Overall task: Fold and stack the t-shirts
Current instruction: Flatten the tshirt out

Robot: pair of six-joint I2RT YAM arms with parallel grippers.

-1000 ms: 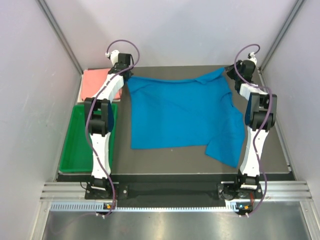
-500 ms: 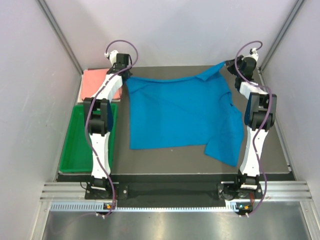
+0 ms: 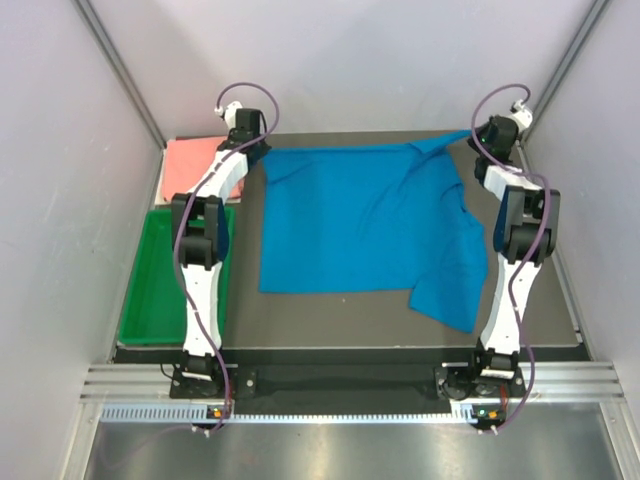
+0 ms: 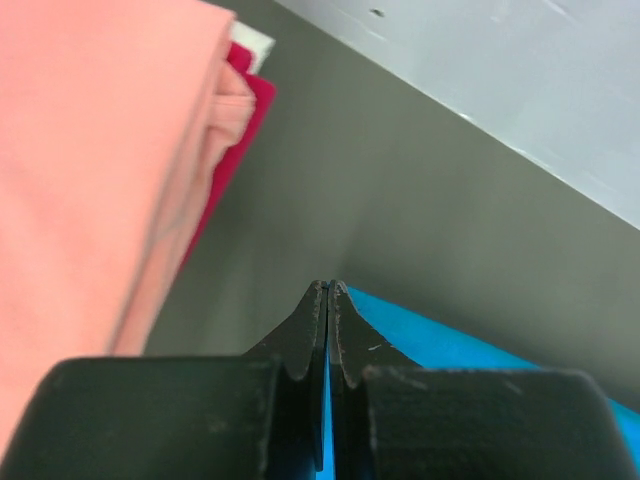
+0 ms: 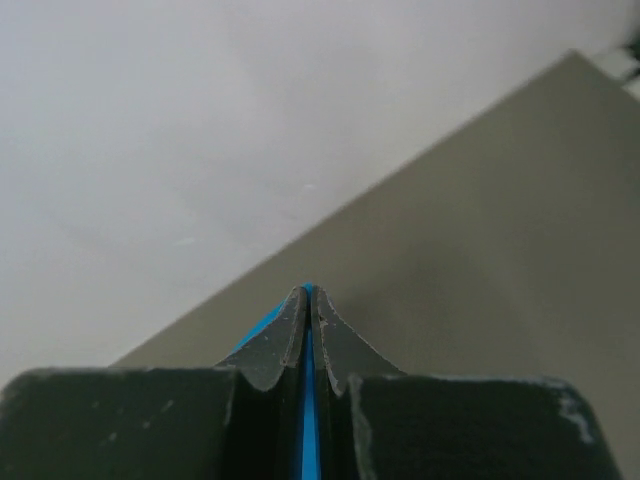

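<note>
The blue t-shirt (image 3: 360, 225) lies spread over the middle of the dark surface (image 3: 330, 320), its far edge stretched from 11 to 1 o'clock. The left pincer (image 4: 328, 290) is clamped tight on the 11 o'clock corner, and the right pincer (image 5: 305, 293) on the 1 o'clock one. The salmon t-shirt (image 3: 190, 165) sits folded at 10 o'clock. This looks like flattening before the first fold. Next, both arms should probably carry that edge evenly toward 6 o'clock.
</note>
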